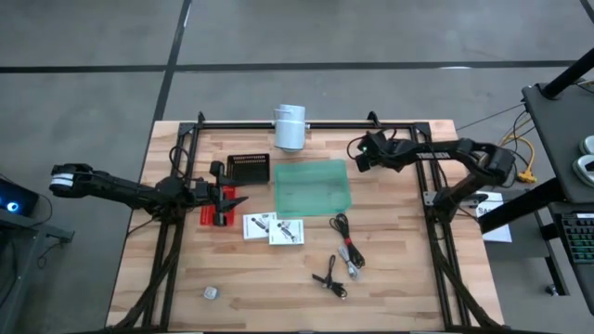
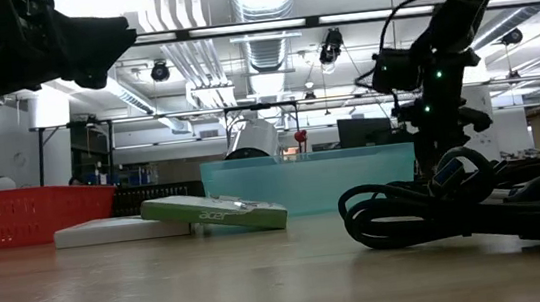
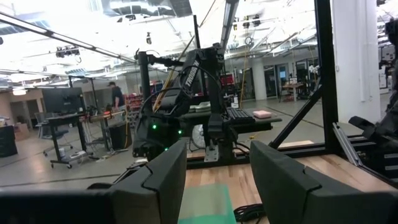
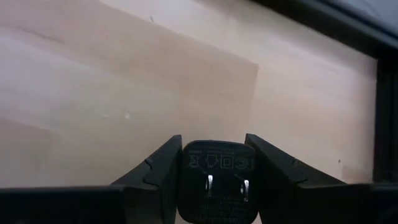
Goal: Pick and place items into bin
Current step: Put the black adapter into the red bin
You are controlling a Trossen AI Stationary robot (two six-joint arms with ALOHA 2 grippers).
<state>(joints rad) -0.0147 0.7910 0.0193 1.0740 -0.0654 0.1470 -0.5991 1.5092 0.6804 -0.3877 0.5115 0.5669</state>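
Observation:
A translucent green bin (image 1: pixel 313 186) sits mid-table. Two white printed cards (image 1: pixel 273 227) lie flat in front of it, one overlapping the other in the low view (image 2: pixel 218 213). Black cables (image 1: pixel 346 243) lie coiled to their right, another cable (image 1: pixel 330 276) nearer, and a small grey ball (image 1: pixel 211 293) rests near the table's near edge. My right gripper (image 1: pixel 358 154) hovers by the bin's far right corner, shut on a black plug adapter (image 4: pixel 216 177). My left gripper (image 1: pixel 234 197) is open above a red basket (image 1: pixel 213 211) and holds nothing. My right gripper pinches the black plug adapter's body (image 4: pixel 186 180) between its two fingers (image 4: pixel 152 177), one on each side face. The two metal prongs (image 4: pixel 227 185) point back at the wrist camera. The adapter is lifted clear above the wooden table top.
A black ribbed basket (image 1: pixel 248 167) stands left of the bin, and a white cylinder (image 1: pixel 289 127) is mounted on the far rail. Black frame rails (image 1: pixel 432 199) run along both sides of the table. Bare wood shows at the near left part (image 1: pixel 158 278).

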